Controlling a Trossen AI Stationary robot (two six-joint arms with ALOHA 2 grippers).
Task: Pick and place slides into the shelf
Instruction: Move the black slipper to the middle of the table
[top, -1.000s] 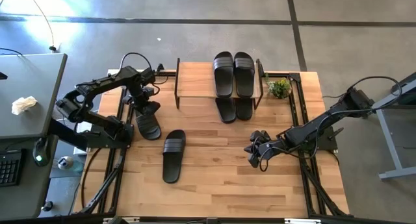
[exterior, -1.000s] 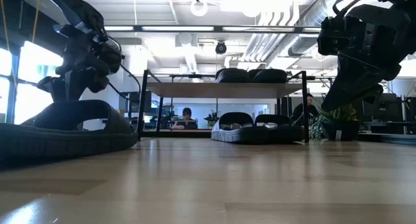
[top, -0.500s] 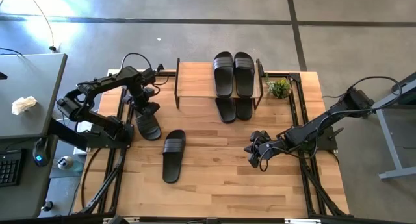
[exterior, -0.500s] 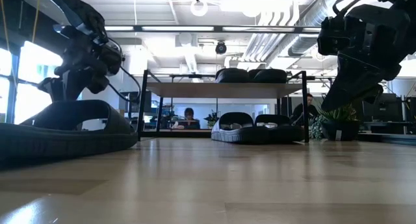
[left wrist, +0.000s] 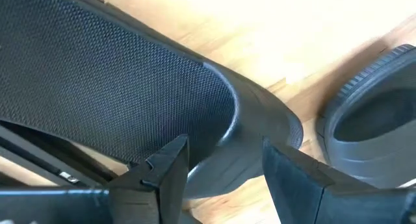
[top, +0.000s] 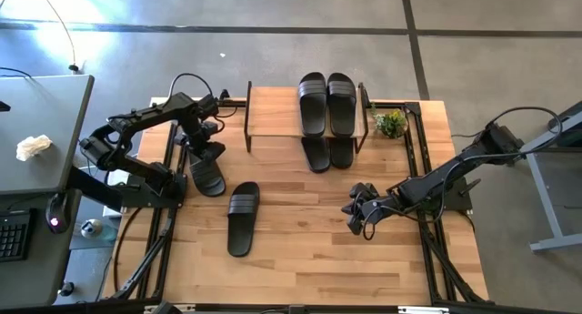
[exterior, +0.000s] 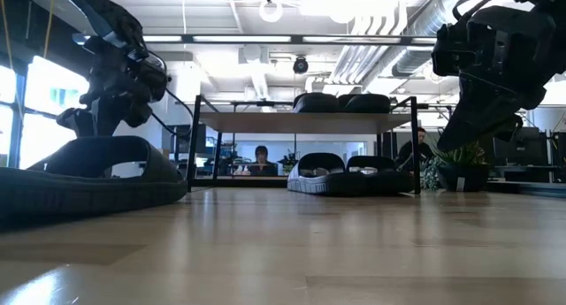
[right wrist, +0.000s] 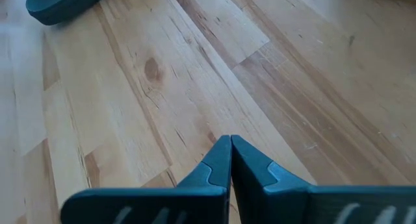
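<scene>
From overhead I see my left arm reaching from the table's 9 o'clock edge, elbow folded back toward me and forearm running out toward 2 before the wrist drops. The left gripper [top: 202, 152] sits right over the toe end of a slide [top: 207, 173] lying near the table's left edge. In the left wrist view its fingers [left wrist: 170, 165] stand spread apart with the slide's [left wrist: 162, 113] strap edge showing between them; I cannot tell whether they touch it.

My right arm comes in low from 3 o'clock, stretched nearly flat across the board, and the right gripper [top: 357, 214] hangs over bare wood [right wrist: 195, 74] toward the table's 4 o'clock. Its fingertips [right wrist: 229, 160] are pressed together with nothing between them.

A second loose slide [top: 241, 217] lies just off the centre toward 7 o'clock, near the first but apart from it, toe pointing roughly to 12. The shelf [top: 273, 118] stands at the table's 12 o'clock edge. Two slides [top: 327, 103] rest side by side on the right half of its top board, and another pair [top: 327, 153] sits on the lower level beneath them, ends poking out toward 6. A small potted plant [top: 391, 124] sits just past the shelf's 3 o'clock side.
</scene>
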